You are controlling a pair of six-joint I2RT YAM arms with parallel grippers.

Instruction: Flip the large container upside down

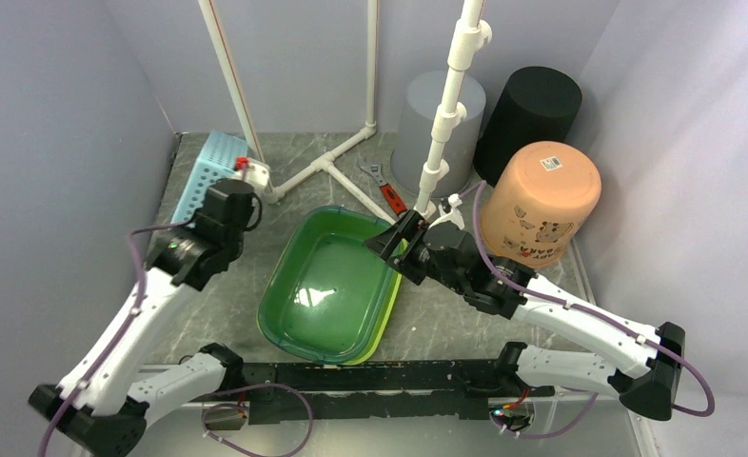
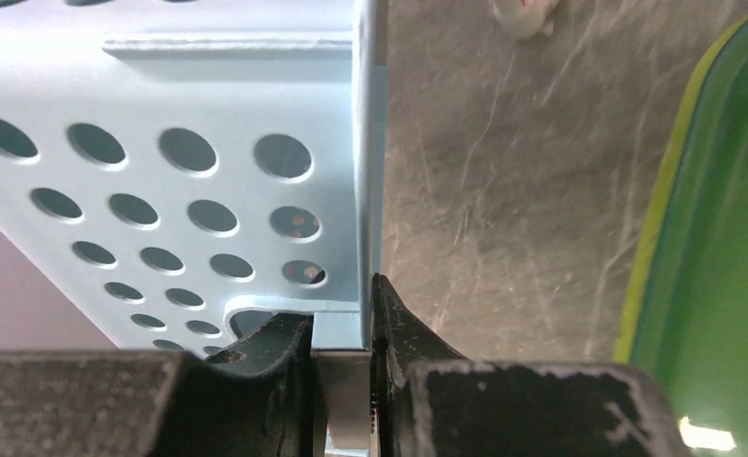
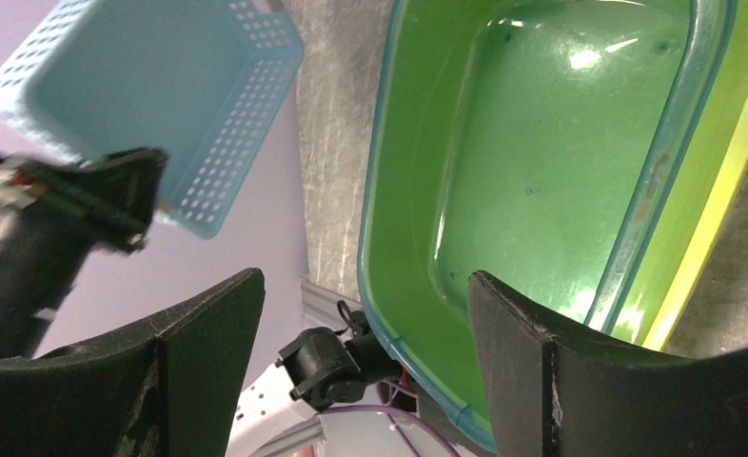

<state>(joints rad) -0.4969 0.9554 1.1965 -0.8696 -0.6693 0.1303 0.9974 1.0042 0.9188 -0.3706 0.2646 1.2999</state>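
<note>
Left hand (image 2: 342, 322) clamps the rim of the blue basket (image 2: 189, 124) (right hand (image 3: 363, 290) spread wide).

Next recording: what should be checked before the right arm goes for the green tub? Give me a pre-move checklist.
1. Left jaws shut on blue basket wall: ok.
2. Right jaws open: ok.
3. Right jaws straddle green tub rim: not ok, above it.
4. Green tub empty: ok.
5. Green tub separate from yellow-green tub beneath: not ok, nested.
</note>
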